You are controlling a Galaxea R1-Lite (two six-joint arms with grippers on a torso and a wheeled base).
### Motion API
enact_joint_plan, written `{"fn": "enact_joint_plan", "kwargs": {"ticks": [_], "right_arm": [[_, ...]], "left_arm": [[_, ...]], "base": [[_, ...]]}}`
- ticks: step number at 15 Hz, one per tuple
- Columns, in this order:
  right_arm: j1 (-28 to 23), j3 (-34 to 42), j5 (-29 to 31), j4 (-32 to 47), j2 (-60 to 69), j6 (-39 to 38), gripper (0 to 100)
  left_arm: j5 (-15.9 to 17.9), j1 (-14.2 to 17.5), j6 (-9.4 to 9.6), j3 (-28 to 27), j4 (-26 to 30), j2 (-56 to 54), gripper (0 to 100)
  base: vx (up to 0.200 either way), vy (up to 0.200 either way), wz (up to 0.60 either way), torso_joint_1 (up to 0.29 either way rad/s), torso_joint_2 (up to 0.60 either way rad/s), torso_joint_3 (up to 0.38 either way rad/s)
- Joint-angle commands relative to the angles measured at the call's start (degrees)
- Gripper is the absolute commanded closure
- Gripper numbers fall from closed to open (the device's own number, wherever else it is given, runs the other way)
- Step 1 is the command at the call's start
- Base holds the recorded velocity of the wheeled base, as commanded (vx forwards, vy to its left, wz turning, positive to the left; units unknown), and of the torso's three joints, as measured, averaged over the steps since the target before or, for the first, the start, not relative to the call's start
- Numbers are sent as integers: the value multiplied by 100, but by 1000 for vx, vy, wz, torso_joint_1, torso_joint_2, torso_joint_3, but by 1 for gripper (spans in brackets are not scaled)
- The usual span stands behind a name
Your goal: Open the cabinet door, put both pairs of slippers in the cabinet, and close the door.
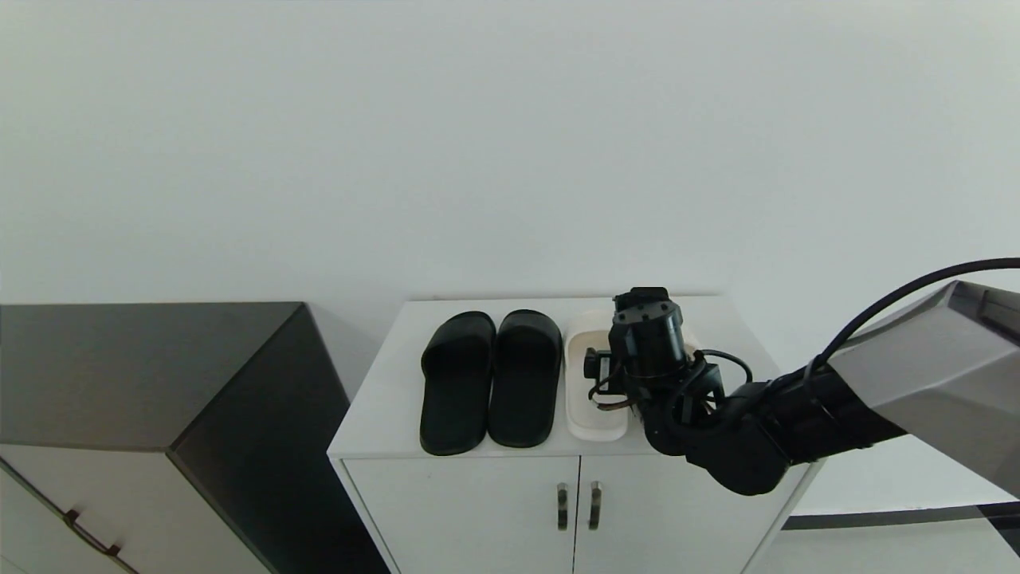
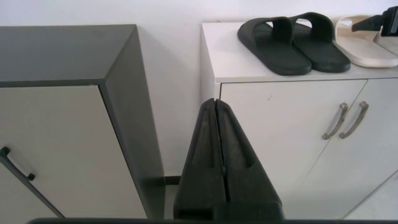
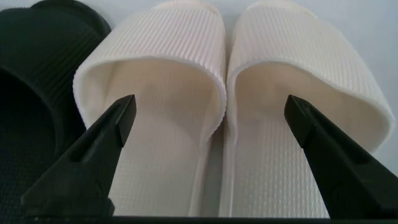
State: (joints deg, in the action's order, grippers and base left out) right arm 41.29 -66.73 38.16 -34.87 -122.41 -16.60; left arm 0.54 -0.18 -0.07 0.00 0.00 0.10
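Note:
A pair of black slippers (image 1: 488, 379) lies on top of the white cabinet (image 1: 398, 414), with a pair of white slippers (image 1: 586, 391) to their right. My right gripper (image 3: 211, 118) hovers open just above the white slippers (image 3: 186, 124), one fingertip (image 3: 124, 115) over the left slipper and the other over the right slipper (image 3: 292, 74). The cabinet's two doors (image 1: 478, 518) are closed, with handles (image 1: 577, 505) at the centre. My left gripper (image 2: 216, 109) is shut and empty, low in front of the cabinet (image 2: 280, 118), to its left.
A dark-topped cabinet (image 1: 119, 375) with a drawer handle (image 1: 88, 534) stands to the left of the white cabinet, with a narrow gap between them. A plain white wall (image 1: 510, 143) rises behind both.

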Motion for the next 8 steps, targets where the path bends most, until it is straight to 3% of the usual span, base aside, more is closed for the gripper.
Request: {"fn": "enact_joint_plan", "kwargs": {"ticks": [1, 2, 8], "right_arm": [[-68, -174, -1, -3, -196, 8, 0], [-156, -305, -10, -47, -310, 43, 100], [-253, -349, -1, -161, -372, 149, 100]], "left_arm": [[-1, 1, -1, 0, 0, 8, 100], [-1, 1, -1, 0, 0, 8, 100], [-1, 1, -1, 0, 0, 8, 100]], "base": [[0, 0, 0, 0, 0, 0], [0, 0, 0, 0, 0, 0], [0, 0, 0, 0, 0, 0]]}}
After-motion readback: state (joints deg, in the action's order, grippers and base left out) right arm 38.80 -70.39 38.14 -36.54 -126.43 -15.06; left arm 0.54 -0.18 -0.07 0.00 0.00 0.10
